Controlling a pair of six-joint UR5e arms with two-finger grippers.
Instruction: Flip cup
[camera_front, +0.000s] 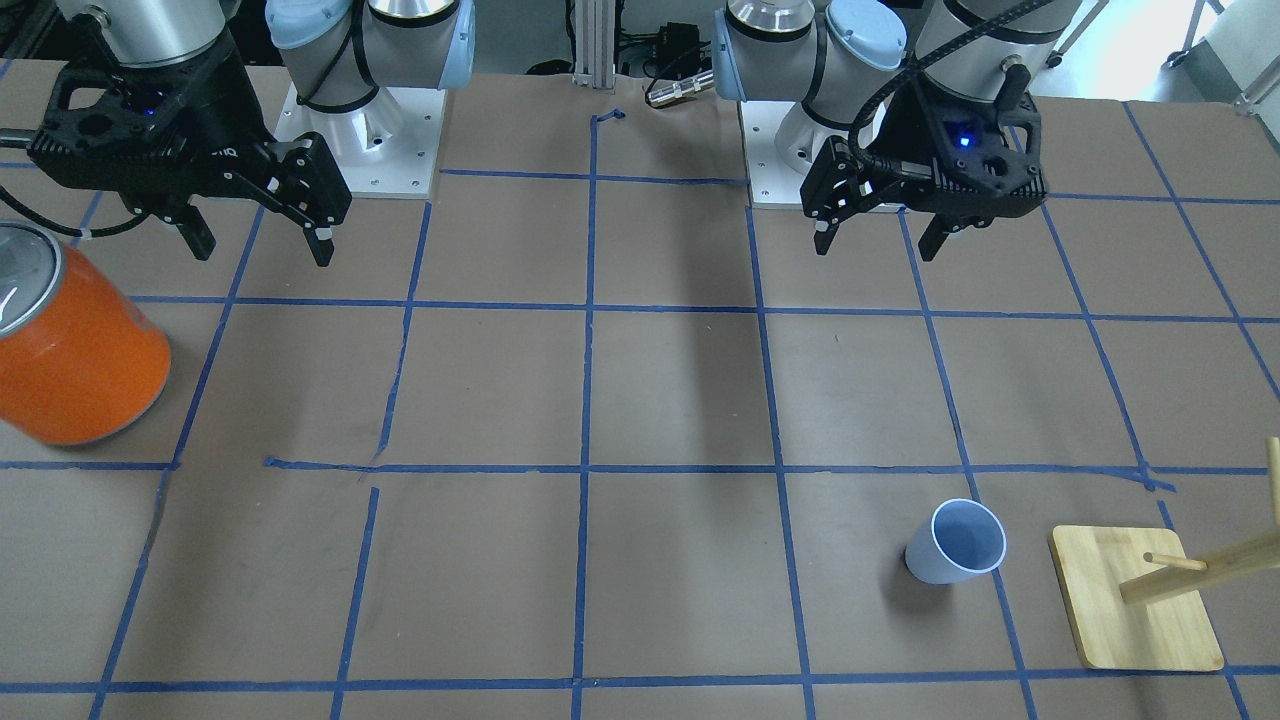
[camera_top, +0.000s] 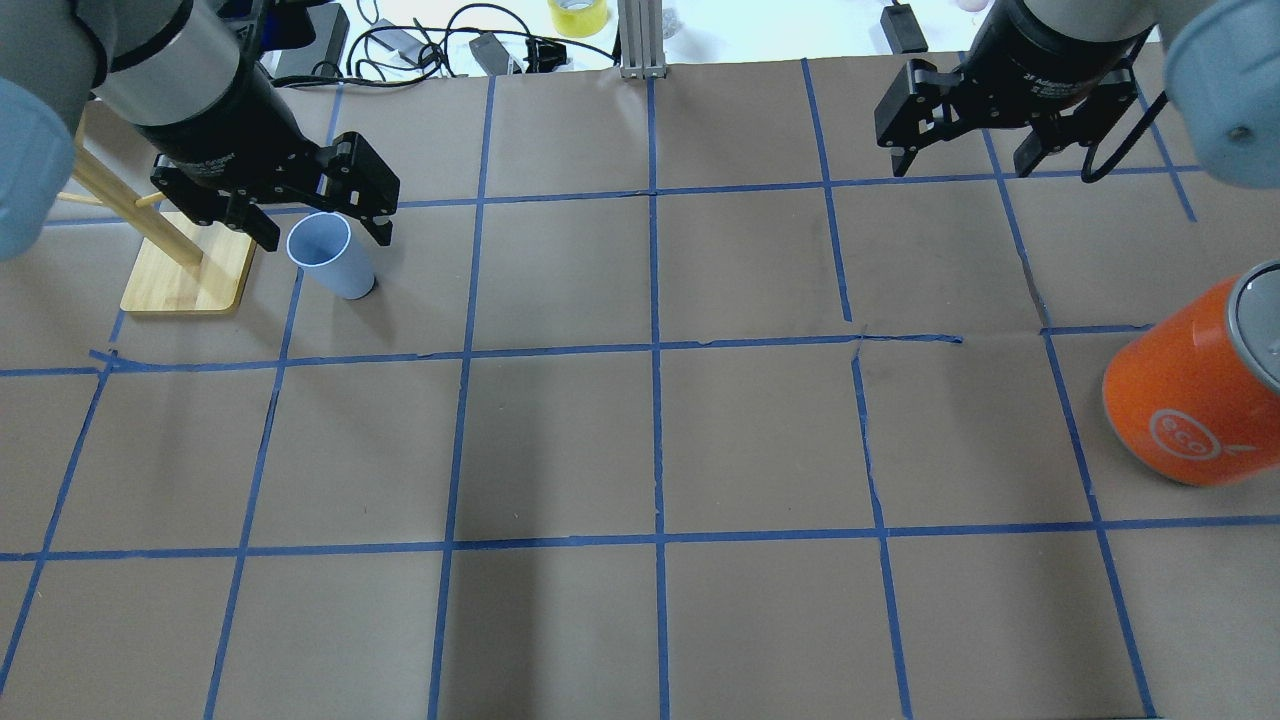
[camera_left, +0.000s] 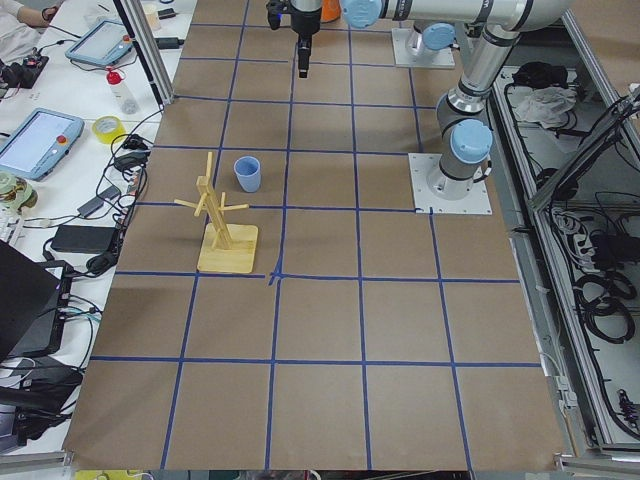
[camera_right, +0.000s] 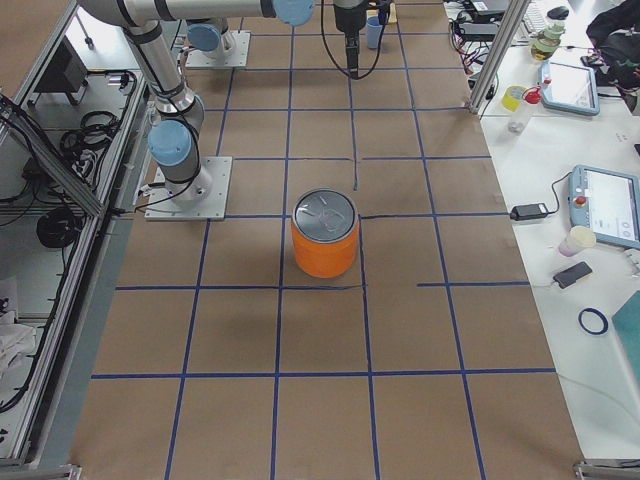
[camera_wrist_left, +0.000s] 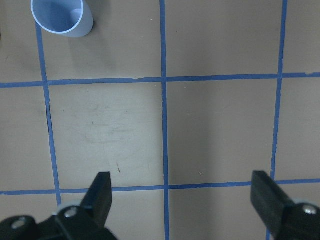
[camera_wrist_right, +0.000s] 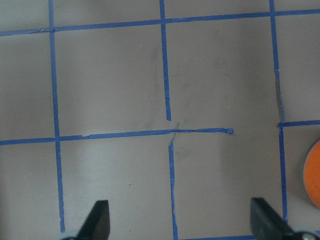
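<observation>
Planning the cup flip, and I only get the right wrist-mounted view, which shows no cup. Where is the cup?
Observer: The cup stands on the robot's left side of the table, beside the wooden rack.
Operator: Mouth up or down?
Observer: Mouth up. The overhead view looks straight into its light blue inside.
Operator: Is the left gripper on it?
Observer: No. The left gripper hangs open well above the table, not touching the cup. Its own wrist view shows the cup off in a top corner.
</observation>
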